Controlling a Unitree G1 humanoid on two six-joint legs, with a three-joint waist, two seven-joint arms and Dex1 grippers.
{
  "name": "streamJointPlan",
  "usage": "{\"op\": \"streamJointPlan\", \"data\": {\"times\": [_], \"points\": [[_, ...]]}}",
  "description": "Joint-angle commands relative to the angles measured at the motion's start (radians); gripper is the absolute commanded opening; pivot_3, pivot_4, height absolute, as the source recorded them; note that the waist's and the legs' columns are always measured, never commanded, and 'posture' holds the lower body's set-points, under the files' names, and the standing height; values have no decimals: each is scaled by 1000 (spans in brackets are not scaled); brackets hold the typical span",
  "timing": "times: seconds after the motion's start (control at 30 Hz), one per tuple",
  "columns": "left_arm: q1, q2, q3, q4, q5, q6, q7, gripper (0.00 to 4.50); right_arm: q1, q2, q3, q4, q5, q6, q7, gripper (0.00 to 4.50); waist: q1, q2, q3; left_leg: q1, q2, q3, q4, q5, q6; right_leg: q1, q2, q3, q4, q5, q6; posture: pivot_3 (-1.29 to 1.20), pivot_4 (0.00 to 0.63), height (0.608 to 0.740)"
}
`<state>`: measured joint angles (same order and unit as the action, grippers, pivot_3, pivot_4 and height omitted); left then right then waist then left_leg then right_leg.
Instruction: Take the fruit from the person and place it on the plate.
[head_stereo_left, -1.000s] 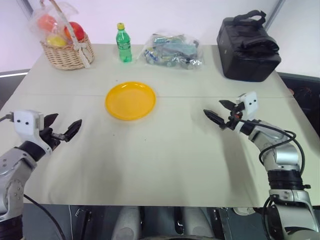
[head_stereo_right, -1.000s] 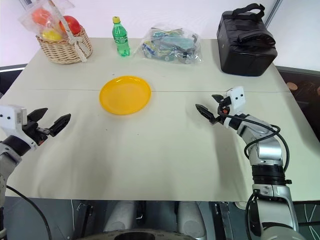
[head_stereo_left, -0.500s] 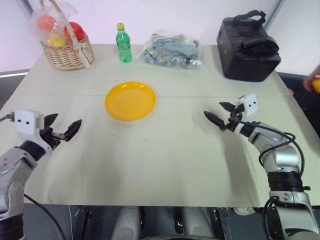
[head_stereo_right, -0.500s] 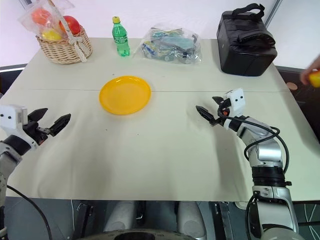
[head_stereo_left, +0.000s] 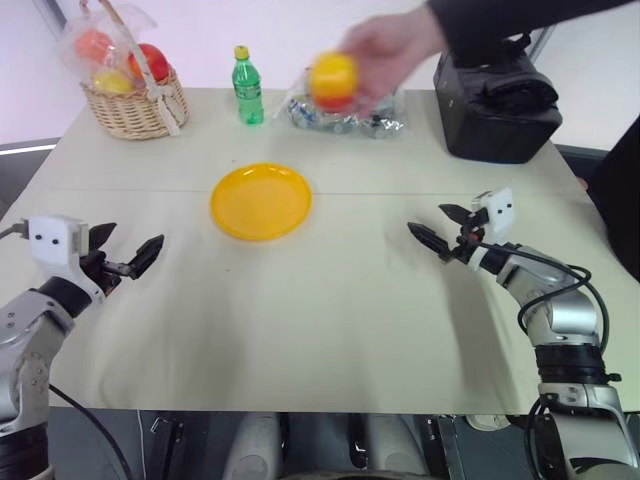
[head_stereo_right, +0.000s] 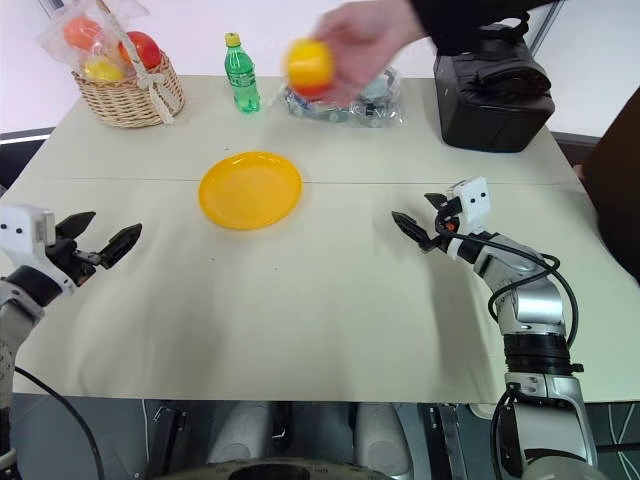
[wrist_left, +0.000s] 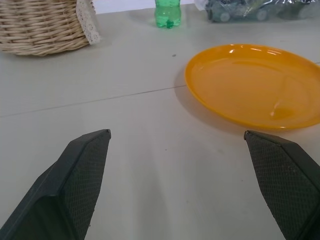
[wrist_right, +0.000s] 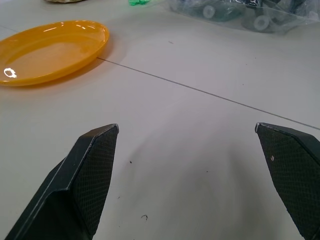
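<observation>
One fruit (head_stereo_left: 333, 78) in the person's hand (head_stereo_left: 392, 48), one plate (head_stereo_left: 261, 200), two spread robot hands (head_stereo_left: 128, 259) (head_stereo_left: 438, 227).

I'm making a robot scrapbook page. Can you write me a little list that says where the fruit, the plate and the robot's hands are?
fruit: yellow-orange fruit, held in the person's hand above the table's far side
plate: yellow plate, empty, on the table
left gripper: open, empty, low over the table
right gripper: open, empty, low over the table
handover: not yet done
</observation>
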<state>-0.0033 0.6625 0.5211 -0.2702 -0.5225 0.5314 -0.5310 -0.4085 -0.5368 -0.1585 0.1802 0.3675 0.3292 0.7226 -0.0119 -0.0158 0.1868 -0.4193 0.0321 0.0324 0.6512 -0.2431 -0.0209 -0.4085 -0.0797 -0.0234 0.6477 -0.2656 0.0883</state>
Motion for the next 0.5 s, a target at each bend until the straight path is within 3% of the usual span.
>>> {"op": "streamJointPlan", "data": {"times": [0.03, 0.27, 0.5], "points": [[-15, 7, -1, -3, 7, -26, -6, 4500, -9, 2, -12, -38, 8, -7, -3, 4462, 0, 0, 0, 0, 0, 0, 0, 0, 0, 0, 0, 0, 0, 0, 0, 0, 150, 740], [-25, 6, -7, 7, 17, -35, -7, 4500, -11, -3, -7, -55, 15, 8, 11, 4462, 0, 0, 0, 0, 0, 0, 0, 0, 0, 0, 0, 0, 0, 0, 0, 0, 150, 740], [-48, 24, 13, -15, -24, -10, -15, 4500, -43, -134, -72, -358, 304, 341, 149, 4462, 1, 0, 0, 0, 0, -2, 0, 0, 0, 0, 0, 0, 0, 0, 0, 0, 150, 740]]}}
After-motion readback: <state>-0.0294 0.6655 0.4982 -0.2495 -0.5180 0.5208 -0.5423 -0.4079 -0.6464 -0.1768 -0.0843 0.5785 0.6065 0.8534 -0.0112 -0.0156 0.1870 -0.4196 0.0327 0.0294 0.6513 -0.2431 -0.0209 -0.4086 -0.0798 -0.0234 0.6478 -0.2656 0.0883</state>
